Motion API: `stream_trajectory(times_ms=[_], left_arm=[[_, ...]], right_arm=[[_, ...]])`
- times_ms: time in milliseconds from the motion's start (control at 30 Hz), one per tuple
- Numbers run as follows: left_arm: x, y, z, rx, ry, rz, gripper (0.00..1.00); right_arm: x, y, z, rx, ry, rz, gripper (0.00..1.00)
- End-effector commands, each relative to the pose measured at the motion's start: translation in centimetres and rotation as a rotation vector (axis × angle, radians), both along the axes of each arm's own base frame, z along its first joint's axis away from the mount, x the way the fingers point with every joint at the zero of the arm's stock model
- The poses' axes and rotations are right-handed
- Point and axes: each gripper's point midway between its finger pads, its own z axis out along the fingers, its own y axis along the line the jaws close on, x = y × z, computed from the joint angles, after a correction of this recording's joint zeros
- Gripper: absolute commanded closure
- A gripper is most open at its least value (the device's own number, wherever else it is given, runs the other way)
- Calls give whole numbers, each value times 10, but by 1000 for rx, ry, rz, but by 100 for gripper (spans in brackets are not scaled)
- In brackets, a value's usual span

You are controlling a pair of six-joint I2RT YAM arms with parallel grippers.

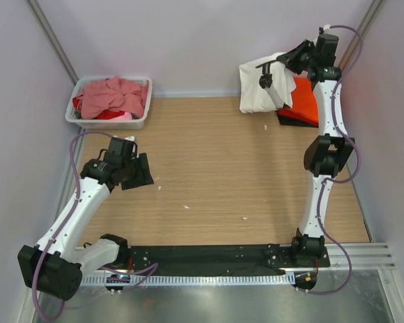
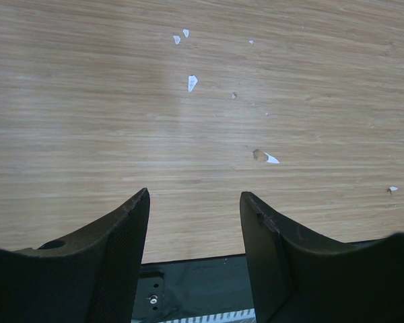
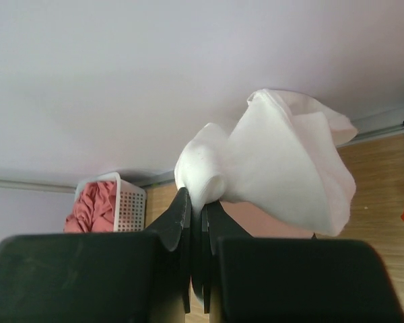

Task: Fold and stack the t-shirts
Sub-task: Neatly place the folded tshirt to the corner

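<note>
My right gripper (image 1: 265, 75) (image 3: 195, 202) is shut on a bunched edge of the white t-shirt (image 1: 257, 89) (image 3: 283, 171), which hangs lifted at the far right of the table. Just right of it lies a folded orange t-shirt (image 1: 306, 98) on a red one (image 1: 297, 117), with a dark edge beneath. More t-shirts, dusty pink (image 1: 112, 94) (image 3: 93, 210) over red, are heaped in the white tub (image 1: 112, 124) at the far left. My left gripper (image 1: 141, 176) (image 2: 195, 194) hovers open over bare wood at the left, nothing between its fingers.
Small white scraps (image 2: 192, 83) dot the wooden tabletop (image 1: 215, 168). The black base plate (image 1: 209, 257) runs along the near edge. Pale walls close in the back and both sides; the right arm (image 1: 328, 158) stands along the right side.
</note>
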Motion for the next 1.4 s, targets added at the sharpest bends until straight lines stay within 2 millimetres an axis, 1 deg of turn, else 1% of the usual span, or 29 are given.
stream_trajectory(times_ms=[0, 100, 133, 200, 233, 300, 333, 367, 400, 433, 467, 500, 533, 600, 667, 733, 800, 900, 933, 1000, 1033, 1100, 1133, 1167, 1233, 1267, 1300, 1333, 1367], left_arm=[[8, -1, 3, 5, -41, -8, 43], [8, 0, 2, 6, -38, -7, 43], [8, 0, 2, 6, -38, -7, 43], [8, 0, 2, 7, -38, -6, 43], [7, 0, 1, 8, -31, -8, 43], [8, 0, 1, 7, -32, -7, 43], [8, 0, 1, 7, -33, -7, 43], [7, -1, 1, 7, -33, -8, 43], [7, 0, 1, 7, -32, -8, 43], [7, -1, 0, 8, -29, -7, 43], [8, 0, 0, 8, -31, -7, 43], [7, 0, -1, 11, -25, -7, 43], [8, 0, -2, 13, -22, -7, 43], [8, 0, -2, 12, -19, -7, 43], [7, 0, -2, 13, -19, -8, 43], [7, -1, -2, 12, -19, -9, 43], [8, 2, -3, 37, -22, 0, 43], [8, 2, -4, 39, -18, -1, 43], [8, 2, -4, 42, -20, 0, 43], [8, 2, -3, 42, -22, 1, 43], [8, 2, -3, 41, -22, 0, 43], [7, 2, -4, 40, -21, -2, 44], [8, 2, -3, 40, -23, -2, 44], [8, 1, -3, 40, -21, -4, 43], [7, 1, -4, 40, -20, -5, 44], [7, 1, -3, 42, -24, -5, 44], [7, 1, -4, 42, -22, -5, 44], [7, 1, -3, 44, -24, -7, 44], [6, 0, -3, 43, -23, -10, 44]], right_arm=[[-12, -30, 96, 27, -217, -89, 99], [-9, -64, 96, 42, -227, -161, 99], [-6, -90, 92, 52, -233, -203, 99], [0, -113, 82, 110, -218, -231, 98], [6, -140, 65, 123, -197, -263, 98], [9, -163, 48, 145, -169, -281, 99], [11, -172, 34, 149, -145, -292, 99], [11, -188, 20, 147, -127, -316, 98], [12, -195, 9, 147, -116, -323, 99], [15, -201, -10, 158, -99, -327, 99], [17, -213, -30, 165, -69, -344, 99], [19, -217, -42, 170, -51, -347, 99], [20, -220, -48, 172, -43, -344, 98], [24, -228, -77, 178, 0, -353, 99], [23, -235, -92, 166, 24, -366, 98], [19, -247, -104, 156, 43, -394, 99], [15, -265, -110, 152, 46, -432, 99], [9, -288, -109, 131, 38, -477, 98], [3, -305, -108, 126, 37, -507, 99], [-4, -325, -111, 121, 40, -556, 99], [-11, -341, -111, 125, 38, -587, 98], [-17, -358, -115, 118, 38, -632, 81], [-21, -369, -121, 106, 46, -655, 69], [-23, -376, -124, 93, 54, -674, 49], [-40, -402, -131, -11, 126, -807, 38], [-51, -411, -116, -59, 129, -859, 34], [-63, -421, -114, -109, 159, -926, 33], [-89, -441, -107, -226, 217, -1071, 31], [-102, -443, -74, -282, 194, -1131, 30]])
